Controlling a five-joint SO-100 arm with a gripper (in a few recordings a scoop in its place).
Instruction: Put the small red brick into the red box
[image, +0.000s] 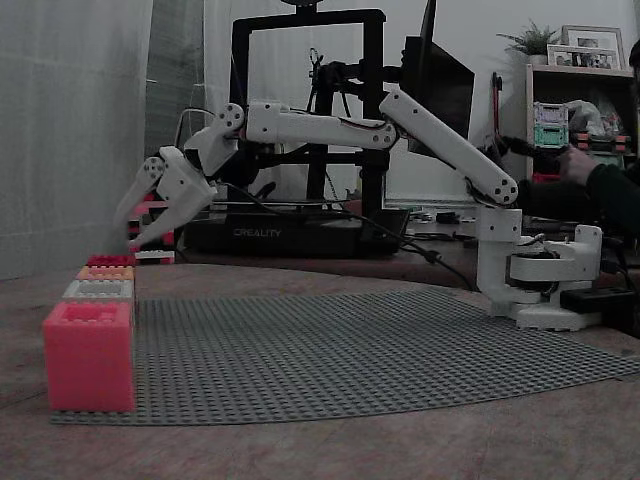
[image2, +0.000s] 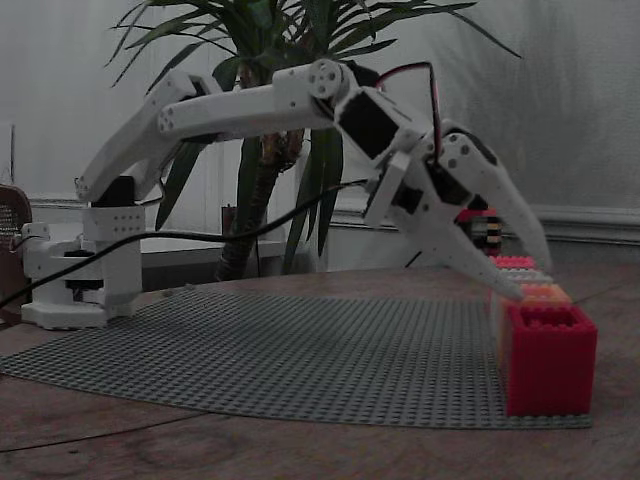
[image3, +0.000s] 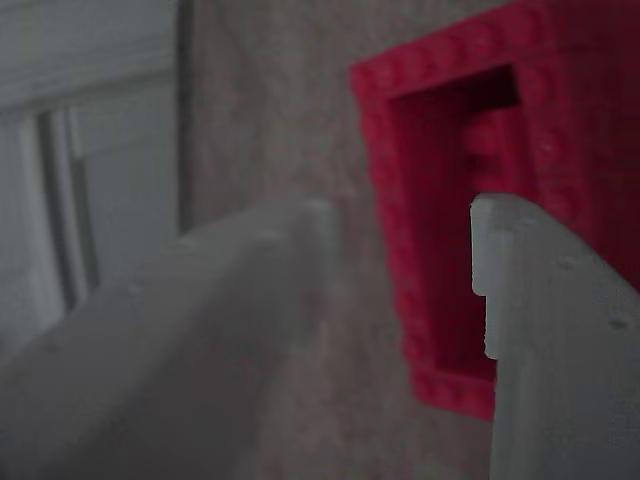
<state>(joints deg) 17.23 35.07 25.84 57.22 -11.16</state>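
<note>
While the claw (image3: 400, 300) hung with its fingers apart and empty, the red box (image3: 400, 200) sat just beneath it.

One legible marking: the brand name "CREALITY" in pale capitals on the front of the black base of a 3D printer (image: 300, 232), standing at the far side of the table behind the arm in a fixed view. No other readable text, labels or numbers.
</note>
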